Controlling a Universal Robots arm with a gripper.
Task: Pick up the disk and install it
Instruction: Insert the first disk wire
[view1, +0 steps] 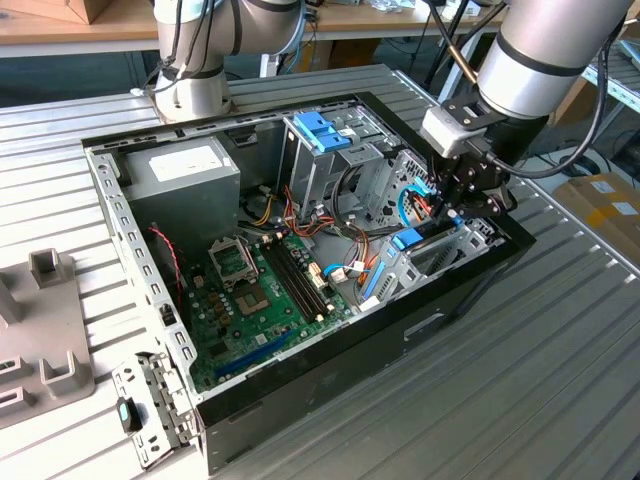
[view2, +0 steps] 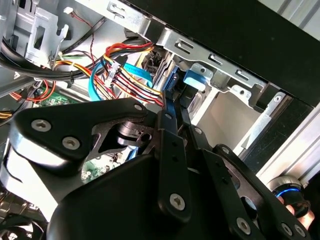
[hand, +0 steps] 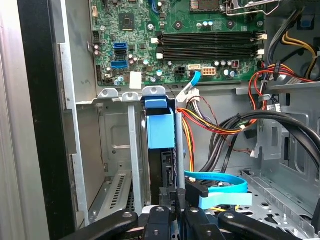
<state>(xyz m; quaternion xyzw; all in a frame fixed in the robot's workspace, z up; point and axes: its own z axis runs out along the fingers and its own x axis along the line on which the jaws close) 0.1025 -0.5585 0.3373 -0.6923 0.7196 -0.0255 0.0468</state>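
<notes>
Well, starting at the exterior view's left, a grey plastic stand (view1: 45, 335) sits on the ribbed metal table (view1: 560, 380), and just beside it a small metal bracket (view1: 150, 410) lies at the corner of the open computer case (view1: 300, 380). Inside the case, a grey power supply box (view1: 180, 170) fills the far left corner, with the green motherboard (view1: 260, 290) lying flat in front of it. Further right stands a metal drive cage topped by a blue latch (view1: 320, 130), with bundles of red, yellow and black wires (view1: 300, 215) running past it.

At the exterior view's right, the gripper (view1: 455, 200) reaches down into the case over the drive bay (view1: 440, 250) at the right-hand wall. The disk (view1: 412, 240) stands on edge in that bay, most of it already down in the slot (its blue frame (hand: 161, 127) is the part that shows best in the first wrist view, between the bay's metal rails). In the second wrist view the gripper (view2: 175, 107) has its black jaws drawn together on the thin top edge of the disk (view2: 172, 95), gripping it. A flat blue data cable (hand: 220, 182) curls just beside the jaws, near the bundle of coloured wires.
</notes>
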